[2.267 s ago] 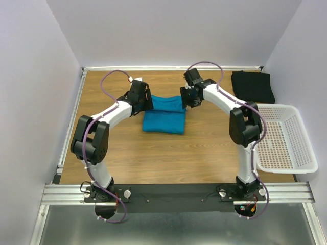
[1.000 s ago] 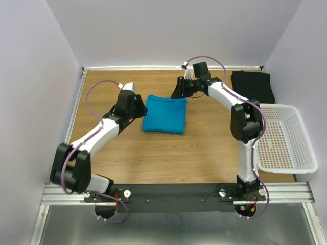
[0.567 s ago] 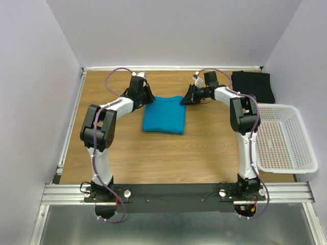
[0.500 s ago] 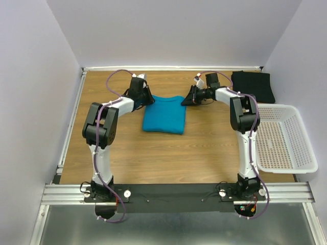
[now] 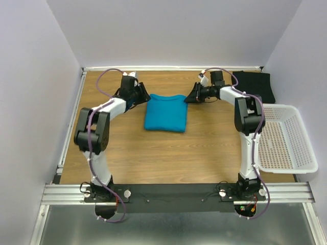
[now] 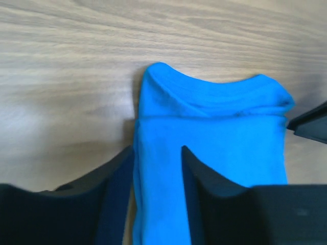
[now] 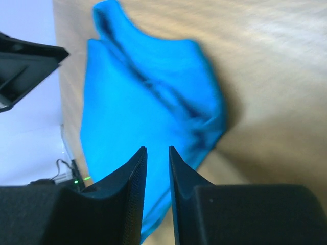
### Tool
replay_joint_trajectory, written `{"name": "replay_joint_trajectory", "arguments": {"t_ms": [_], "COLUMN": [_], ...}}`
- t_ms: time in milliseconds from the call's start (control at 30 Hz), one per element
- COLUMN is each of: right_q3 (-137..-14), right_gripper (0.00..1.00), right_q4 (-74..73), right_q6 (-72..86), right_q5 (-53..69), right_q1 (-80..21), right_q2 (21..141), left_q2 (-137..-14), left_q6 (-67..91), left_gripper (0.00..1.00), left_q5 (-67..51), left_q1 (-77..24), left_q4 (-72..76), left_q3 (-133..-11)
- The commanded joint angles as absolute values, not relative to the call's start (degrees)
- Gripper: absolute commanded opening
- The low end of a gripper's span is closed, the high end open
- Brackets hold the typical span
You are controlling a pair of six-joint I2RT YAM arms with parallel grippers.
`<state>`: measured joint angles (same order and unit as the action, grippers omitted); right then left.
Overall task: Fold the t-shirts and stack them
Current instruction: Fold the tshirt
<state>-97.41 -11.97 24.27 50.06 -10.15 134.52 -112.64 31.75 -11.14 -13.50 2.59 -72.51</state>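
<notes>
The teal-blue t-shirt lies folded into a rectangle at the middle of the table, its collar end toward the back wall. My left gripper is low at its far left corner. In the left wrist view the jaws stand open, with the shirt's left edge showing between them. My right gripper is at the far right corner. Its jaws are open by a narrow gap, with the teal cloth behind and nothing pinched. The black t-shirt lies folded at the back right.
A white perforated basket stands at the right edge of the table, just in front of the black shirt. Walls close in the table at the back and on both sides. Bare wood lies in front of the teal shirt.
Both grippers came in to the teal shirt's far corners, then drew slightly outward. The shirt has shifted a little to the right.
</notes>
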Motion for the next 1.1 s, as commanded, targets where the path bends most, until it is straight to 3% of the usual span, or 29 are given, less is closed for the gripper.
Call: {"name": "replay_joint_trajectory", "arguments": {"t_ms": [0,133,267,433,767,933,1033,1067], "right_q3": [-92.8,-86.1,-80.4,-77.3,-71.5,-69.5,-70.1,-71.2], "right_gripper": [0.32,0.32,0.32,0.31,0.23,0.23,0.23,0.24], "right_q4": [-11.9,-11.8,-11.3,-10.5,-10.1,-10.4,-10.4,-10.4], "right_q6": [25.3,26.5,27.3,26.4,21.8,21.9,23.6,24.2], "right_q5": [52.8,56.2,59.1,61.2,54.8,53.1,54.0,54.4], "right_q1": [-12.5,-15.4,-17.9,-21.4,-15.4,-14.5,-15.5,-16.7], "right_q2": [125.5,119.6,116.8,120.2,131.3,126.7,121.7,119.4], "left_q2": [-101.0,-90.8,-87.5,-92.0,-99.8,-95.4,-90.6,-89.0], "left_q6": [31.0,32.1,32.6,33.7,38.6,38.4,38.0,37.8], "left_gripper": [0.56,0.57,0.50,0.34,0.22,0.22,0.29,0.37], "left_q5": [-11.4,-13.2,-13.5,-13.6,-12.7,-11.8,-11.2,-10.1], "left_q1": [-13.6,-15.5,-18.6,-18.8,-18.8,-18.8,-18.8,-18.8], "left_q4": [2.1,2.3,2.8,4.6,4.1,3.3,1.0,0.1], "left_q3": [-67.4,-59.3,-53.3,-48.3,-45.4,-44.1,-44.5,-45.0]}}
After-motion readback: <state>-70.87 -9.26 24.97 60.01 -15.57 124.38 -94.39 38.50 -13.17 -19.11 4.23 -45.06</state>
